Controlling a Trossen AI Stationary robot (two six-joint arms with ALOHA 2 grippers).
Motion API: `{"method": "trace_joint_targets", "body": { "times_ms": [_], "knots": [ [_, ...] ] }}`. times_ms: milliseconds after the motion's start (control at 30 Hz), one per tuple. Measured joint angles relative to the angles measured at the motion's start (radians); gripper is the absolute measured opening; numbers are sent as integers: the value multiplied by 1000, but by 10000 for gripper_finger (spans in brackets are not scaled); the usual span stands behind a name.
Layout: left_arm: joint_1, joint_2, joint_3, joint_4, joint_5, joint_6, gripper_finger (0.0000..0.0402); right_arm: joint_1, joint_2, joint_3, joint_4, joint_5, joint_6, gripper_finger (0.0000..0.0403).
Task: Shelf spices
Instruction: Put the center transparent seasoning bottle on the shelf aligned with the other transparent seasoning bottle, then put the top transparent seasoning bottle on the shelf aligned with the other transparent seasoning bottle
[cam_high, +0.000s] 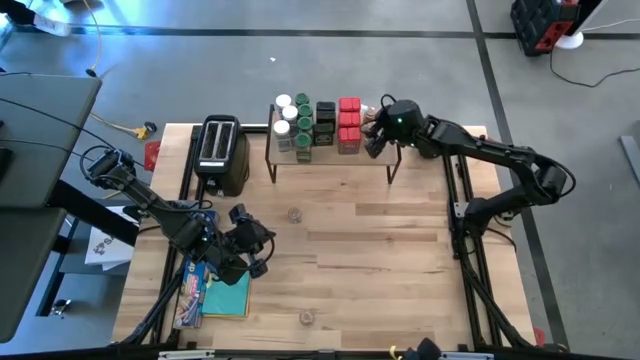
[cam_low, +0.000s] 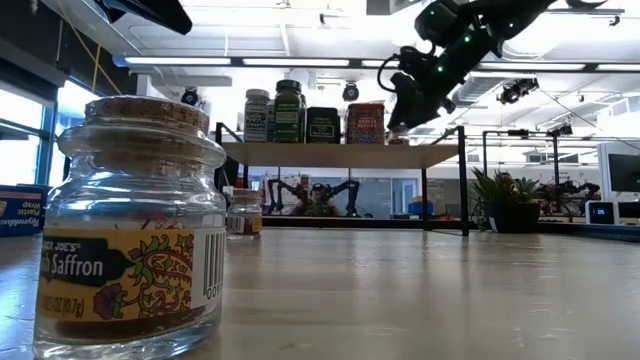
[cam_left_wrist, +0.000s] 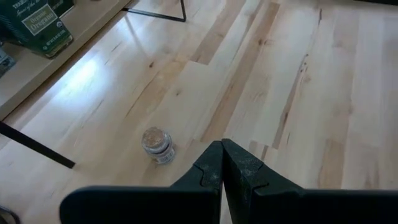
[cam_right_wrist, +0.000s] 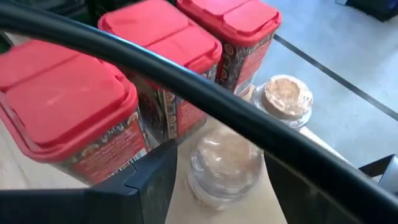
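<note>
The shelf (cam_high: 340, 165) stands at the table's far side and carries white-lidded and green-lidded jars (cam_high: 295, 120), black boxes (cam_high: 325, 122) and red tins (cam_high: 348, 122). My right gripper (cam_right_wrist: 221, 167) is open at the shelf's right end. Its fingers stand on either side of a tiny brown-topped clear jar (cam_right_wrist: 225, 163), which stands upright on the shelf top beside the red tins (cam_right_wrist: 74, 112). A second such jar (cam_right_wrist: 287, 96) stands just beyond it. My left gripper (cam_left_wrist: 222, 163) is shut and holds nothing, above the table's near left. Two tiny jars (cam_high: 295, 213) (cam_high: 307, 317) stand on the table.
A black toaster (cam_high: 222, 150) stands left of the shelf. A long blue box (cam_high: 190, 290) and a teal cloth (cam_high: 228, 295) lie at the near left, under my left arm. A black cable (cam_right_wrist: 186, 78) crosses the right wrist view. The saffron jar (cam_low: 140, 230) fills the low view's left.
</note>
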Motion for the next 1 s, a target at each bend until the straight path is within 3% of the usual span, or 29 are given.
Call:
{"method": "trace_joint_targets", "body": {
  "times_ms": [233, 500, 733, 867, 1000],
  "knots": [
    [0, 0, 0, 0, 8, 0, 1, 2, -23, 0, 22, 4, -7, 238],
    [-19, 0, 0, -2, -9, 22, 1, 119, -271, 0, 15, 146, -24, 239],
    [-28, -1, -47, 17, -47, 11, 1, 451, -408, 1, -93, 254, -6, 240],
    [-20, 0, -143, 41, -2, -102, 19, 677, -372, -15, -113, 333, 45, 240],
    [0, 0, -223, 54, 41, -204, 64, 838, -279, -68, -45, 376, 121, 240]
  ]
}}
